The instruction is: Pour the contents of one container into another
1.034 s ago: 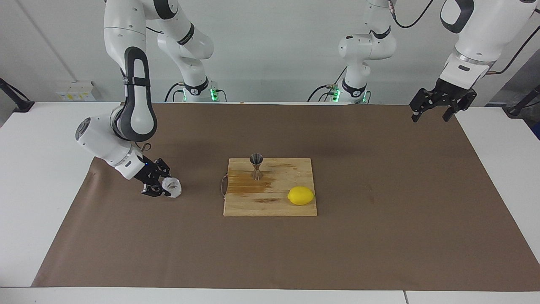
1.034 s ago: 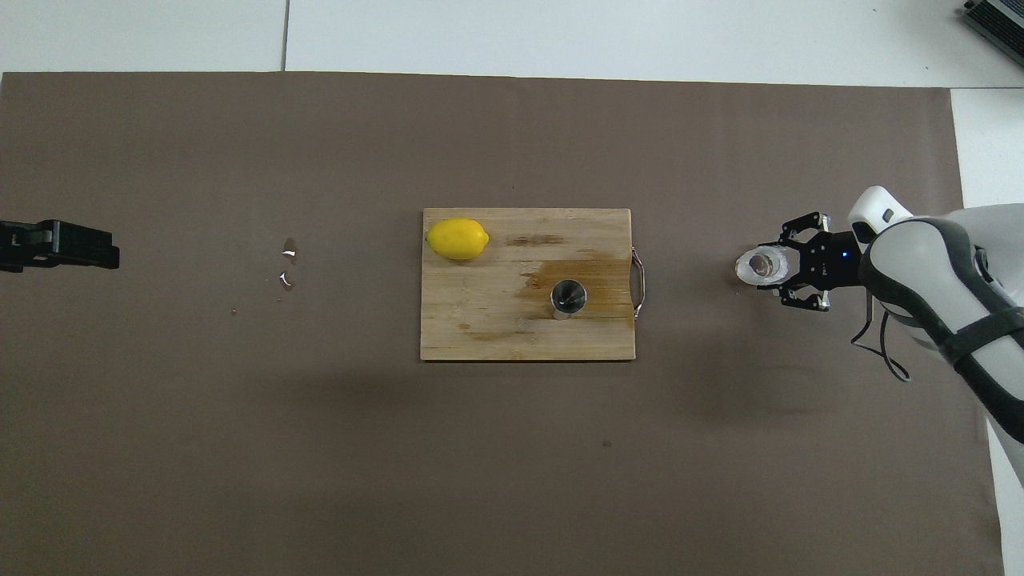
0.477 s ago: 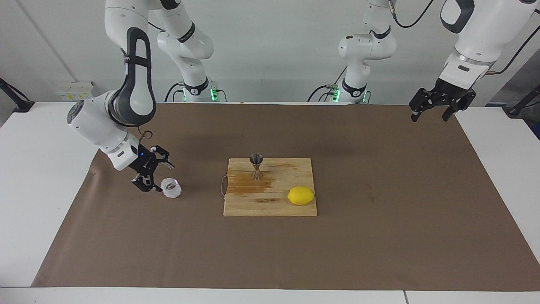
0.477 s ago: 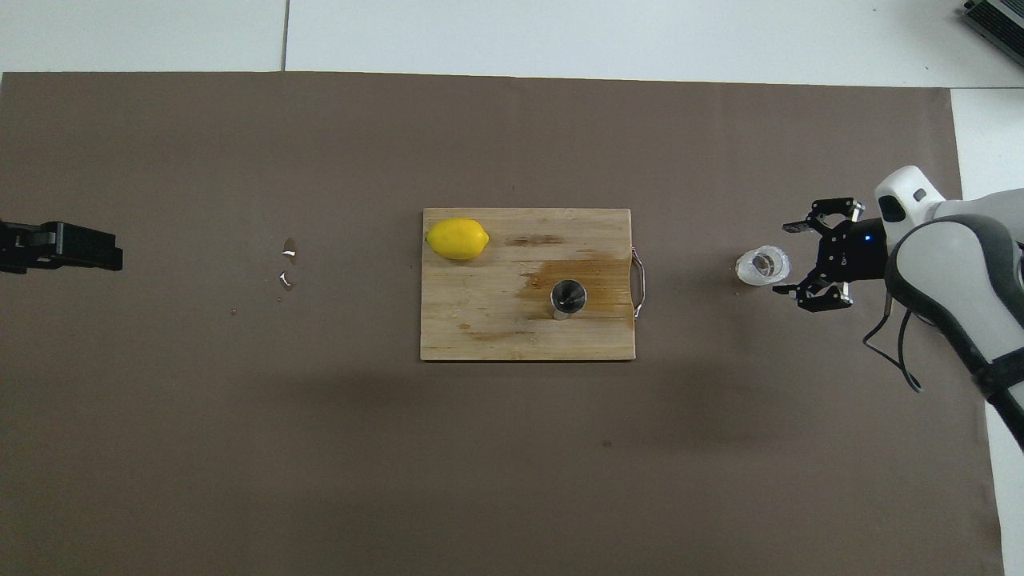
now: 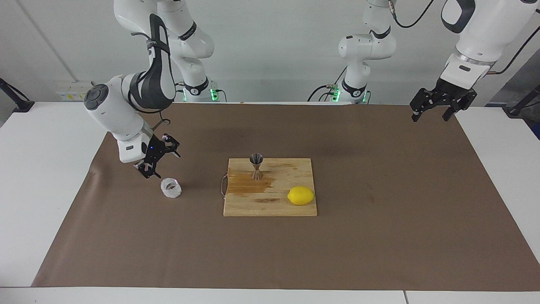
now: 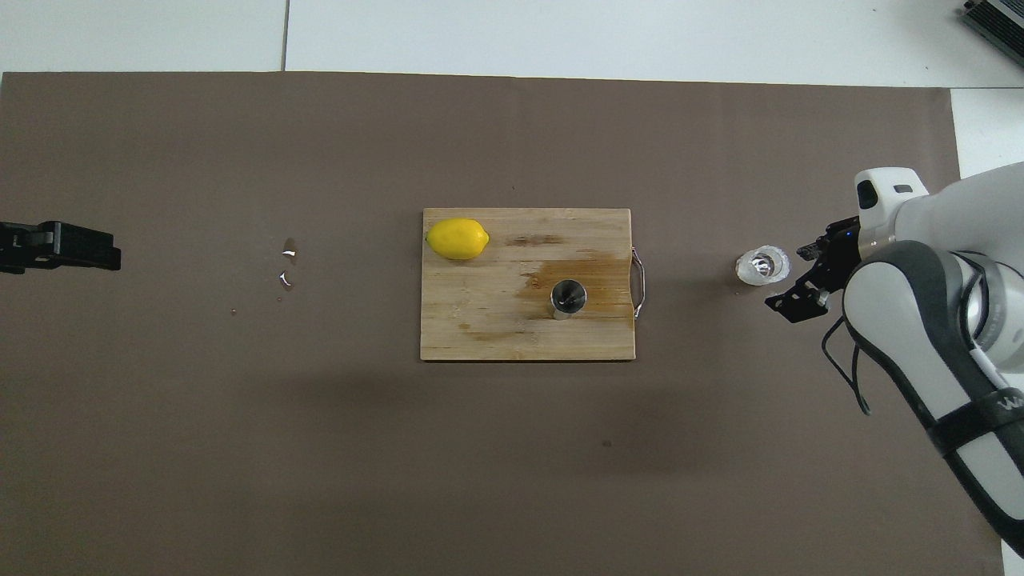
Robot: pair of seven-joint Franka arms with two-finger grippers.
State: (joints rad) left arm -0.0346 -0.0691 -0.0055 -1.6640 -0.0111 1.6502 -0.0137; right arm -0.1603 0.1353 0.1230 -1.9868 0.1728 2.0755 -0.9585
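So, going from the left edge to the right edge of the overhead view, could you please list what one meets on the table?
Left claw → small wet spots → lemon → steel jigger → board's metal handle → glass cup → right claw.

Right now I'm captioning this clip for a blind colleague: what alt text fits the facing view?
The right gripper hangs open just above a small clear faceted glass cup standing on brown paper. A steel jigger and a lemon sit on a stained wooden cutting board. The left gripper waits open over the paper's edge.
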